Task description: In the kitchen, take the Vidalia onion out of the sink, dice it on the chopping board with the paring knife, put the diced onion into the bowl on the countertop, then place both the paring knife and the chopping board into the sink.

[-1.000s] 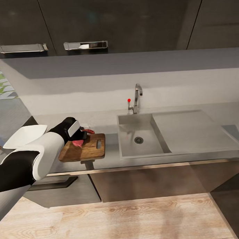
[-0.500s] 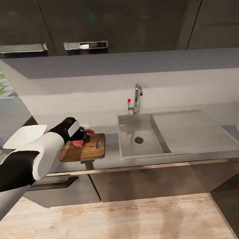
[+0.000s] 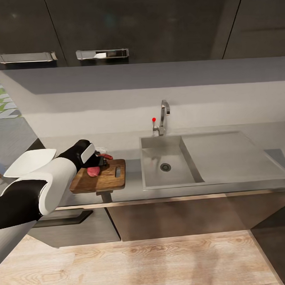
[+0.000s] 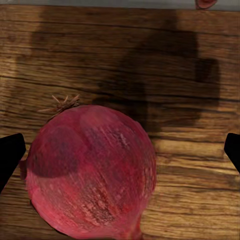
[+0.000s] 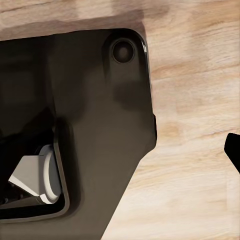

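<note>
The pinkish-red Vidalia onion (image 3: pixel 93 172) (image 4: pixel 90 172) lies on the brown chopping board (image 3: pixel 107 179) (image 4: pixel 190 65), left of the sink (image 3: pixel 154 179). My left gripper (image 3: pixel 96 162) (image 4: pixel 120 152) hovers just over the onion, open, its dark fingertips (image 4: pixel 10 155) wide apart on either side of it and not touching. The paring knife's red handle (image 3: pixel 106 156) (image 4: pixel 205 3) pokes out at the board's far edge, partly hidden by the gripper. The white bowl (image 3: pixel 29 162) sits further left on the countertop (image 3: pixel 132 188). In the right wrist view my right gripper (image 5: pixel 120 155) is open over the wood floor.
The chrome tap (image 3: pixel 163 116) with a red dot stands behind the basin, and the drainboard (image 3: pixel 226 155) stretches right. Dark wall cabinets (image 3: pixel 137 26) hang above. My robot's dark base (image 5: pixel 75 125) is beside the right gripper, over the light wood floor (image 3: pixel 164 261).
The onion rests a touch lower on the board than a second ago. The left arm has barely moved and the camera is still.
</note>
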